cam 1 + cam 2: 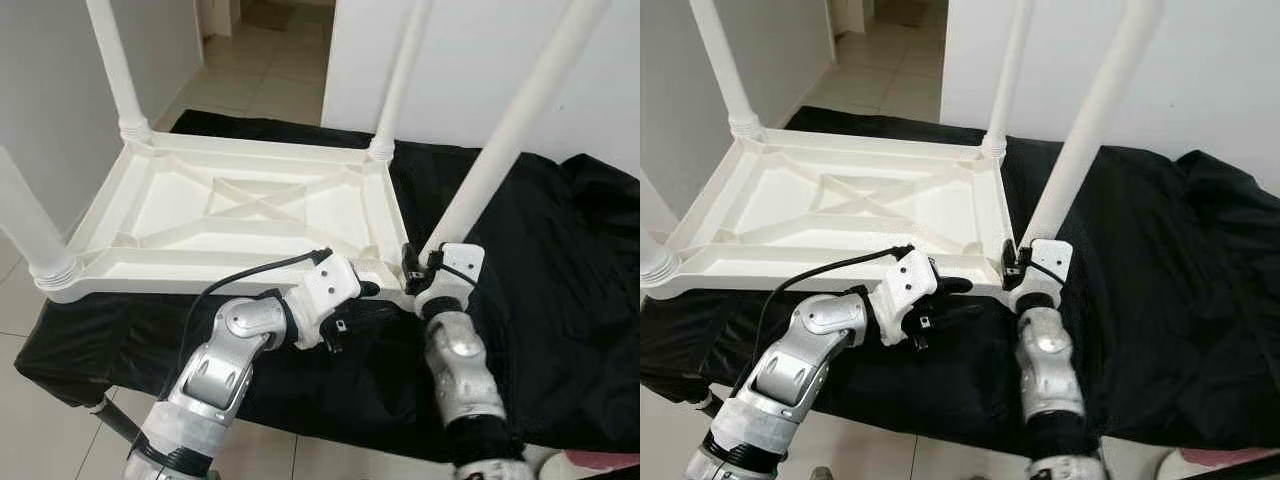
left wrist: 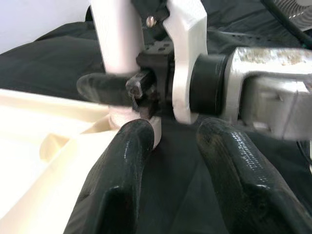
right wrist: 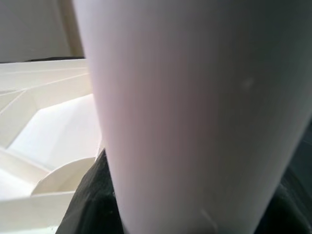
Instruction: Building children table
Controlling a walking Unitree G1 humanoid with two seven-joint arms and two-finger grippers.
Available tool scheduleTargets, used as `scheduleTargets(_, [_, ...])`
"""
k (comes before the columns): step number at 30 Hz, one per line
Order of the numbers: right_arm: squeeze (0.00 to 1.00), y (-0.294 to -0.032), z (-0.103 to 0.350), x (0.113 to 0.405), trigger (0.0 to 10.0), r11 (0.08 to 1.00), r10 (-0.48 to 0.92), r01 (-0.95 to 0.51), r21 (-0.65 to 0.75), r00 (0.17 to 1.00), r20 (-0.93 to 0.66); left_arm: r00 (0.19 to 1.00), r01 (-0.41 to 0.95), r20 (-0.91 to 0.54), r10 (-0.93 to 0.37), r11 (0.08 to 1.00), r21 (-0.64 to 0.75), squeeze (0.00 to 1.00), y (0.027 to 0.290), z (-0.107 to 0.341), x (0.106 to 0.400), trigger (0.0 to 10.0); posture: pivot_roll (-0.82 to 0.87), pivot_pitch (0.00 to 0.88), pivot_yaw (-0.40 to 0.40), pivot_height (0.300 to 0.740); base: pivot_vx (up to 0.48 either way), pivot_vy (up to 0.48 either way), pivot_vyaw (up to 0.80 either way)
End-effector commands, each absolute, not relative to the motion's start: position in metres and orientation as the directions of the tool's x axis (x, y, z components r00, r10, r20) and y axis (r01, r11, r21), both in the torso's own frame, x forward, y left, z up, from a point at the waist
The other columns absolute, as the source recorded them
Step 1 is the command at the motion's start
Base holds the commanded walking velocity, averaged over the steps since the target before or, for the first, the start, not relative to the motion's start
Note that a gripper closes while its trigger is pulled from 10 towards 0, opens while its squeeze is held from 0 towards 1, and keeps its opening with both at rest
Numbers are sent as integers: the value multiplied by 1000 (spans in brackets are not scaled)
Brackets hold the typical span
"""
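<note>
The white tabletop (image 1: 240, 215) lies upside down on a black cloth (image 1: 560, 300), ribs up. Three legs stand in its corner sockets: far left (image 1: 115, 60), far right (image 1: 402, 70) and near left (image 1: 30, 225). The fourth leg (image 1: 510, 130) leans up and to the right from the near right corner, tilted rather than upright.

The right gripper (image 1: 415, 272) is pinched on the foot of that leg, just at the corner socket; in its wrist view the leg (image 3: 195, 117) sits right against the lens. The left gripper (image 2: 170, 161) is at the same corner from the left, its fingers (image 2: 122, 165) spread and holding nothing, close beside the right gripper (image 2: 122, 90).

The leg looks not yet seated. The main risk, as I judge it, is that tilt: pushing it home at an angle could jam the foot on the socket rim or let it slip off onto the cloth. The tabletop may also slide on the cloth under the push unless the left gripper braces the edge. The two grippers are crowded and could knock together.
</note>
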State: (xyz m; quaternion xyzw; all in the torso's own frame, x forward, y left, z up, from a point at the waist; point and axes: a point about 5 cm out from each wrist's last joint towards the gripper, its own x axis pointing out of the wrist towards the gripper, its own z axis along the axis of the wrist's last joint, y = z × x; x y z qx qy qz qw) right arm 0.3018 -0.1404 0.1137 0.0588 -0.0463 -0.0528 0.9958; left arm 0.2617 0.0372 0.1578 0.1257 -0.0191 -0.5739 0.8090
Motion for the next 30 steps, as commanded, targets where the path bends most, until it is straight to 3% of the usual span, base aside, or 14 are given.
scheduleTargets(1, [0,-132,99,296,10000,984,-89,87,154,996,7,403,899,-93,-911,375,226,0,32,157,265,10000,-51,0,-51,740,0,0,0])
scheduleTargets(10, [0,-136,109,290,10000,990,-72,65,127,996,46,389,905,-94,-917,360,228,0,33,159,265,10000,-58,0,-44,740,0,0,0])
scheduleTargets(11, [706,-138,112,289,10000,992,-69,62,114,996,61,388,904,-97,-917,358,233,0,33,159,265,10000,-58,0,-41,740,0,0,0])
scheduleTargets(12, [706,-138,112,289,10000,992,-69,62,114,996,61,388,904,-97,-917,358,233,0,33,159,265,10000,-58,0,-41,740,0,0,0])
scheduleTargets(13, [1000,-141,115,288,10000,992,-57,47,114,995,85,386,904,-96,-917,356,235,0,33,160,266,10000,-52,0,-48,740,0,0,0])
scheduleTargets(25, [1000,-159,121,281,10000,995,77,-86,58,986,147,406,891,-77,-911,376,254,0,34,164,273,10000,-65,0,-44,740,0,0,0])
scheduleTargets(26, [0,-163,122,281,10000,989,134,-143,47,979,155,403,892,-77,-912,373,254,0,34,164,274,10000,-69,0,-39,740,0,0,0])
scheduleTargets(30, [0,-165,124,280,10000,983,172,-181,40,972,159,400,893,-78,-913,370,255,0,34,165,274,10000,-71,0,-36,740,0,0,0])
